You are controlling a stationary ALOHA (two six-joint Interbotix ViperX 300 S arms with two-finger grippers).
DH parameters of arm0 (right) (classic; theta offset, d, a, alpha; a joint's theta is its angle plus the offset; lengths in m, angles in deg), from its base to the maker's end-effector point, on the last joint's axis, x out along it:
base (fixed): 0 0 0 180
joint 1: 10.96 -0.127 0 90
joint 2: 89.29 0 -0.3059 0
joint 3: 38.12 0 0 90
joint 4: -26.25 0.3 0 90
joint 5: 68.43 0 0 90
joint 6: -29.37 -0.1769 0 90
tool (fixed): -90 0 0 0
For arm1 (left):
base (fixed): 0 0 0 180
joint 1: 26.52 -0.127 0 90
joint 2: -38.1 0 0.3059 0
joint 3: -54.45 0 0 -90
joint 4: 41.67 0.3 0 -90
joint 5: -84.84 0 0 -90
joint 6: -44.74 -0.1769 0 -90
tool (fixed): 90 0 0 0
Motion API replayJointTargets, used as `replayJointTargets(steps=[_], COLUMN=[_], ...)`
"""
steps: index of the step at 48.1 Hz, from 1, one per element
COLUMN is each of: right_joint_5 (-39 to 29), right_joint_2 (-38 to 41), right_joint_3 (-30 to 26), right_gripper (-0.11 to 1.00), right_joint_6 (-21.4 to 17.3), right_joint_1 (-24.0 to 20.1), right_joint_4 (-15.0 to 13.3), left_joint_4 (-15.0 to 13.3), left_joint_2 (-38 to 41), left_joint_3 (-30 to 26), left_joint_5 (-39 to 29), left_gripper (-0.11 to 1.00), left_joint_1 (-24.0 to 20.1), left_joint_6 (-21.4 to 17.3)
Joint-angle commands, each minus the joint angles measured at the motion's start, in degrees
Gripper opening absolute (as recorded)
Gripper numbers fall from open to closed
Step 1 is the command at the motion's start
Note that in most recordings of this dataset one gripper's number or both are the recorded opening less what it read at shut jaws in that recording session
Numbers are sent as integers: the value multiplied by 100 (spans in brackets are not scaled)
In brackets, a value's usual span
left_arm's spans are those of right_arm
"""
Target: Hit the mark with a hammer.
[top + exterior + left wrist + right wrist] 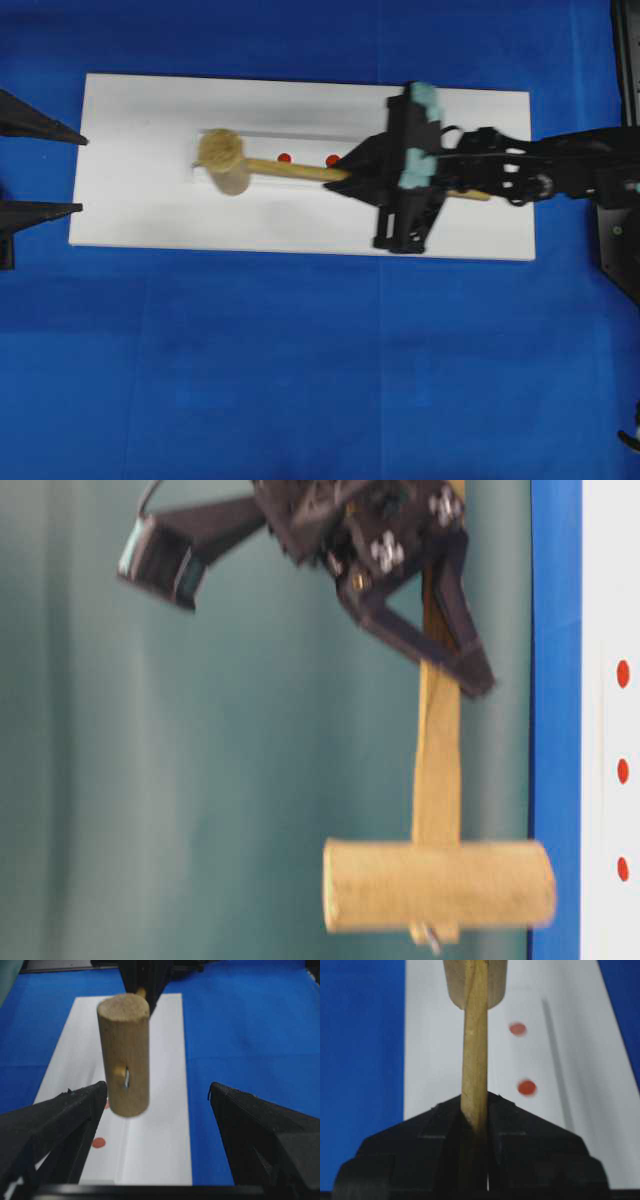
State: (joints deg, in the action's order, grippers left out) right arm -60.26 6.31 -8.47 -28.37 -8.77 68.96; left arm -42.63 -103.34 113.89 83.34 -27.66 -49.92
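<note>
Above the white board (150,200): hammer (225,163) clenched at its handle by right gripper (345,172), head raised over strip's left end, hiding the mark. Left gripper (157,1105) spread wide, grasping nothing, beyond board's left edge.

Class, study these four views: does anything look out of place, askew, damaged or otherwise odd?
Nothing stands out. The right gripper holds the hammer by its handle, head raised above the white board. The red dots sit in a tidy row on the strip. The left gripper is open, apart from the hammer.
</note>
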Motion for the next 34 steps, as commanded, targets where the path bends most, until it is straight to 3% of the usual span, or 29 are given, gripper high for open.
replayJointTargets(steps=[1, 7, 18, 34], right_joint_5=[-26, -123, -141, -114], right_joint_2=[88, 299, 316, 316], right_joint_3=[-431, -712, -738, -729], right_gripper=[2, 2, 2, 2], right_joint_6=[26, 35, 35, 35], right_joint_1=[-18, -44, -44, -53], right_joint_4=[-26, -97, -141, -176], left_joint_4=[-9, -9, -9, -9], left_joint_2=[70, 70, 220, 1380], left_joint_3=[-53, -53, 9, 70], left_joint_5=[62, 44, 141, 1819], left_gripper=[81, 81, 82, 93], left_joint_1=[-18, -62, -193, -255], left_joint_6=[53, 167, 387, 817])
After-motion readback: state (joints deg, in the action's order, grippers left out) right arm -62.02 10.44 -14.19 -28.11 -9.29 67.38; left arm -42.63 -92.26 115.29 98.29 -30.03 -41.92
